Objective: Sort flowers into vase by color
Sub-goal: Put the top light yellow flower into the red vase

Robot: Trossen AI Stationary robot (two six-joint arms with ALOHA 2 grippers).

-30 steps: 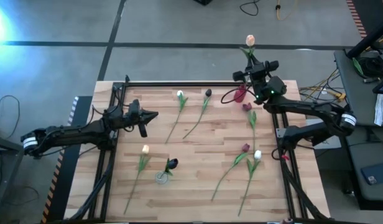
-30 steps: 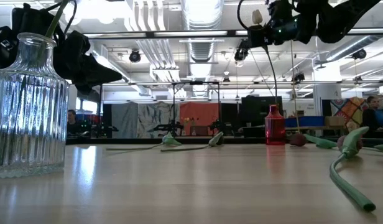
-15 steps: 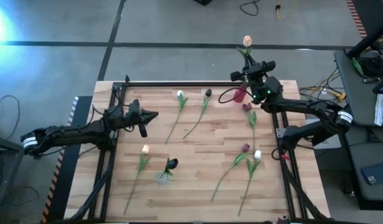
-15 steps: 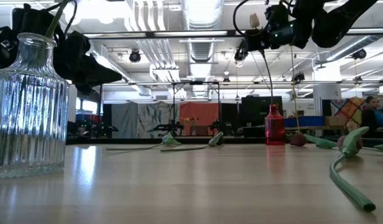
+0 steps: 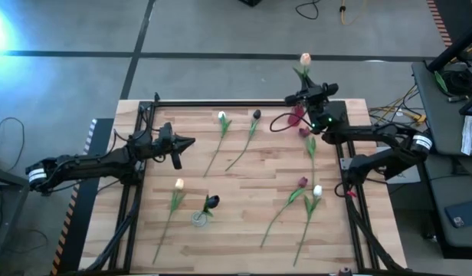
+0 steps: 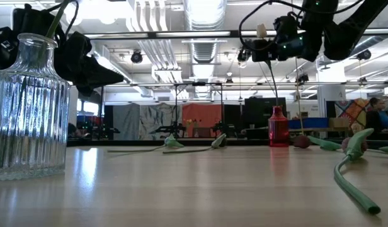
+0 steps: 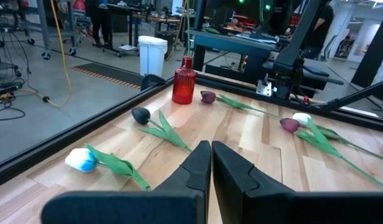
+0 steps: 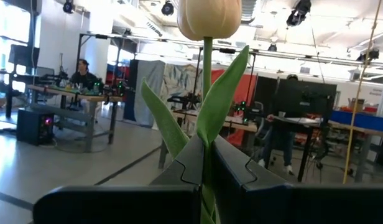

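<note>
My right gripper (image 5: 313, 96) hovers over the table's far right corner, shut on a peach tulip (image 5: 305, 59) whose head stands up in the right wrist view (image 8: 209, 17). A small red vase (image 5: 297, 116) stands just below it. My left gripper (image 5: 187, 142) waits shut above the table's left side. A clear ribbed glass vase (image 5: 199, 219) near the near edge has a dark tulip (image 5: 211, 202) standing in it. Several white, peach and maroon tulips lie flat on the wood, such as a white one (image 5: 221, 116) and a maroon one (image 5: 304, 132). My right gripper pinches the peach tulip's stem (image 8: 207, 149) just under its leaves, between the two fingers. The head (image 6: 262, 30) points upward past the fingers. The long stem (image 6: 274, 88) hangs below, lifted clear of the table, down to the red vase's mouth (image 6: 278, 108); whether it is inside, I cannot tell.
A black metal frame (image 5: 221, 102) edges the table. Loose tulips lie along the far edge (image 5: 257, 115), at the right (image 5: 303, 182) (image 5: 317, 190) and near the clear vase (image 5: 179, 184). The middle of the wooden top (image 5: 244, 184) is bare. A person sits in the room behind (image 8: 83, 71).
My right gripper has come down with the peach tulip, a little toward the table's near edge, over the red vase. The tulip's head now stands lower, and its stem hangs closer to the vase's mouth.
</note>
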